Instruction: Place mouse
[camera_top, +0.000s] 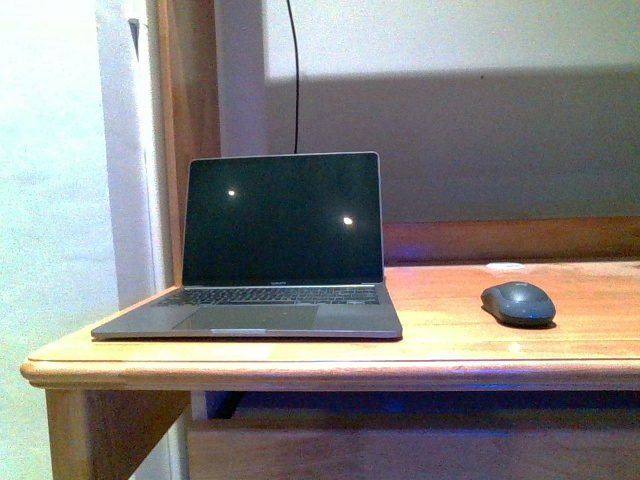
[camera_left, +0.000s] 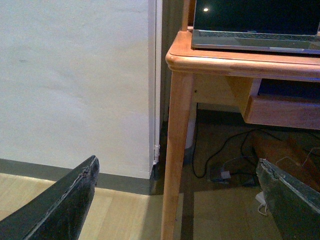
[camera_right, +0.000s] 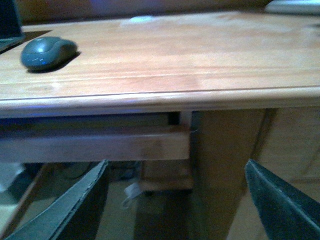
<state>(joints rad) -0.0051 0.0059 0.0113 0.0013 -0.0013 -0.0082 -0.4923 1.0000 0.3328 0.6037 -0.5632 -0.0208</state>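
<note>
The mouse (camera_top: 518, 302) is small, dark grey and domed. It lies on the wooden desk (camera_top: 450, 345), right of the open laptop (camera_top: 270, 250), and also shows in the right wrist view (camera_right: 47, 52). Neither arm shows in the front view. My left gripper (camera_left: 177, 200) is open and empty, below desk height in front of the desk's left leg (camera_left: 175, 150). My right gripper (camera_right: 177, 200) is open and empty, below the desk's front edge, well apart from the mouse.
A small flat white disc (camera_top: 505, 266) lies at the back of the desk behind the mouse. A wall (camera_left: 75, 85) stands left of the desk. Cables (camera_left: 225, 160) lie on the floor beneath. A drawer rail (camera_right: 95, 145) runs under the top.
</note>
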